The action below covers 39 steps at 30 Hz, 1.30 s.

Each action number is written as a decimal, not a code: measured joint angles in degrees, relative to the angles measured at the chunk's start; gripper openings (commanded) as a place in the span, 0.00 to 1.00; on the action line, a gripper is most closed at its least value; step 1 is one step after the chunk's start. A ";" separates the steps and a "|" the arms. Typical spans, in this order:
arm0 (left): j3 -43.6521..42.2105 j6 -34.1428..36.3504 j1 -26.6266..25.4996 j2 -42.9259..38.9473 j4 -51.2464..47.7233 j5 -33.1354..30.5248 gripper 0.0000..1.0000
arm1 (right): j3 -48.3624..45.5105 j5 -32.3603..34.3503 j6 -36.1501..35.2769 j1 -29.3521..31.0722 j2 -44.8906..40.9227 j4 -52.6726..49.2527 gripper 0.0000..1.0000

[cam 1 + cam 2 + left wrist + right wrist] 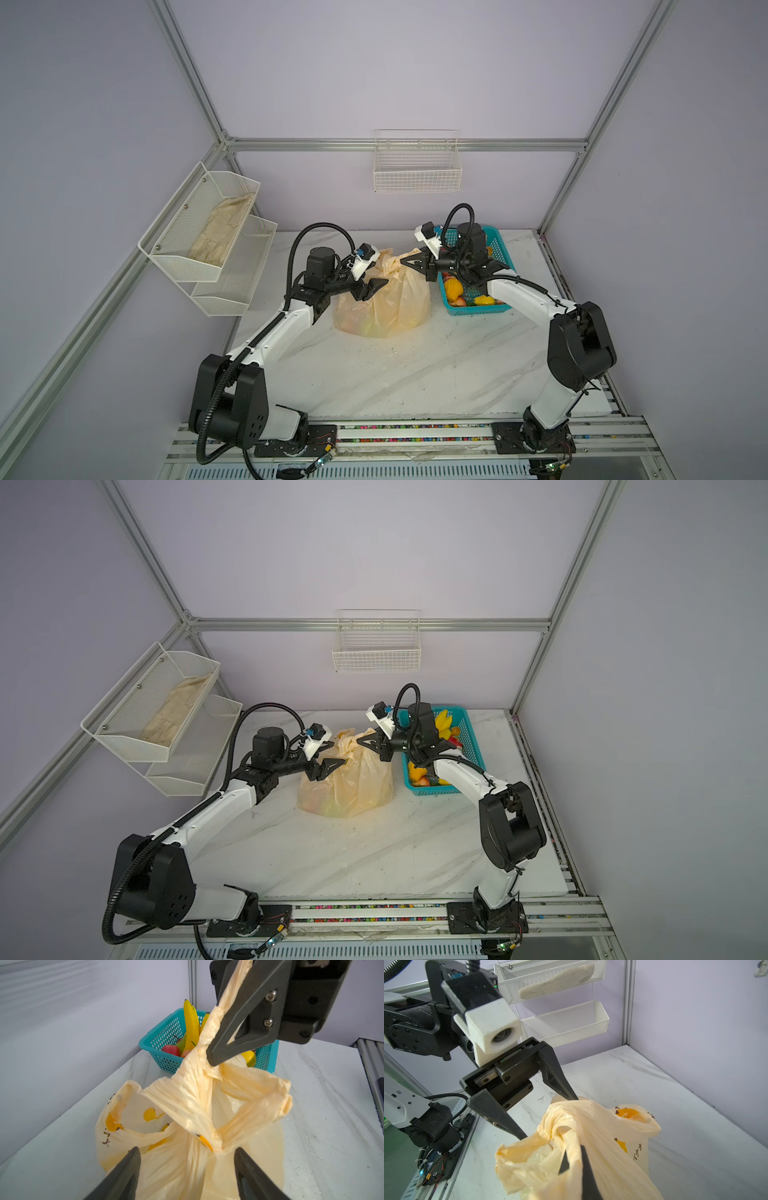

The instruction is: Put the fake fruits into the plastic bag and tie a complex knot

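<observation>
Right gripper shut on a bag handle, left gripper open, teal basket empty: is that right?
No: the teal basket is not empty; the left wrist view shows a banana and a red fruit in it. The right gripper is shut on the bag handle and the left gripper is open.

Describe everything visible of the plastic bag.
The plastic bag is thin, translucent cream-yellow film printed with yellow bananas and dark lettering. It sits bulging on the marble table, coloured shapes showing through. Its handles are twisted together on top; the shut right gripper holds one handle strip up. The open left gripper straddles its top.
</observation>
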 measured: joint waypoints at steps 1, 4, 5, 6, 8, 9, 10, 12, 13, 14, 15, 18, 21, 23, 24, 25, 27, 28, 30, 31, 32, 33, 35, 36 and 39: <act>0.02 0.98 0.00 0.20 0.02 -0.46 0.71 | 0.13 -0.57 0.92 0.00 0.04 0.28 0.00; 1.68 2.97 -0.13 2.82 0.07 -1.51 0.70 | 0.17 -1.90 3.58 0.00 0.24 1.25 0.00; 2.40 3.76 -0.24 4.24 0.17 -1.84 0.70 | 0.17 -2.05 4.44 0.00 0.28 1.46 0.00; 2.86 4.20 -0.26 5.29 0.28 -1.99 0.70 | 0.17 -2.16 5.11 0.00 0.35 1.70 0.00; 3.63 5.16 -0.50 7.28 0.28 -2.10 0.67 | 0.48 -2.36 6.86 0.00 0.76 2.32 0.00; 3.91 5.53 -0.63 7.96 0.26 -2.10 0.65 | 0.59 -2.45 7.65 0.00 1.03 2.60 0.00; 4.24 5.75 -0.79 8.59 0.20 -2.10 0.62 | 0.70 -2.49 8.52 0.00 1.33 3.06 0.00; 4.79 6.08 -1.07 9.44 0.37 -2.10 0.54 | 0.81 -2.60 10.01 0.00 1.92 3.87 0.00; 4.96 6.14 -1.18 9.73 0.66 -2.12 0.48 | 0.92 -2.58 10.73 0.00 2.23 4.11 0.00; 5.01 5.77 -1.27 9.86 1.14 -2.19 0.41 | 0.96 -2.60 11.13 0.00 2.54 4.31 0.00; 5.01 5.60 -1.36 9.86 1.53 -2.34 0.36 | 1.03 -2.56 11.37 0.00 2.75 4.37 0.00; 5.01 3.82 -1.53 9.79 4.09 -3.23 0.22 | 1.03 -2.14 11.30 0.00 2.97 4.26 0.00; 4.98 2.12 -1.57 9.07 6.51 -3.87 0.11 | 1.36 -1.27 10.01 0.00 2.97 3.28 0.00; 4.96 0.68 -1.57 7.80 7.54 -4.02 0.08 | 1.73 -0.31 7.76 0.00 2.97 1.99 0.00; 4.94 0.26 -1.57 7.15 7.85 -3.96 0.06 | 1.90 0.07 6.60 0.00 2.95 1.49 0.00; 4.94 -0.44 -1.60 6.45 8.04 -3.82 0.05 | 2.01 0.46 5.35 0.02 2.91 0.96 0.00; 4.94 -1.22 -1.60 5.46 7.93 -3.21 0.04 | 2.14 0.87 2.97 0.28 2.69 0.26 0.00; 4.94 -1.79 -1.60 5.07 7.61 -2.86 0.03 | 2.16 1.05 1.66 0.39 2.43 -0.15 0.00; 4.94 -2.47 -1.49 4.72 6.78 -2.03 0.03 | 2.16 1.33 -0.72 0.48 1.64 -1.07 0.00; 4.94 -2.69 -1.38 4.68 6.38 -1.49 0.03 | 2.16 1.53 -1.60 0.48 1.25 -1.40 0.00; 4.94 -2.89 -1.16 4.68 6.01 -0.87 0.03 | 2.16 1.73 -2.40 0.48 0.92 -1.46 0.00; 4.94 -2.99 -0.96 4.70 5.51 -0.35 0.03 | 2.16 1.88 -2.93 0.48 0.63 -1.44 0.00; 4.94 -2.97 -0.55 4.70 4.11 1.03 0.04 | 2.14 2.21 -3.82 0.50 0.31 -1.44 0.00; 4.94 -2.91 -0.33 4.68 3.10 2.01 0.05 | 2.12 2.43 -4.20 0.50 0.20 -1.44 0.00; 4.94 -2.45 0.20 4.70 0.57 5.09 0.13 | 2.08 3.48 -5.27 0.55 0.09 -1.51 0.00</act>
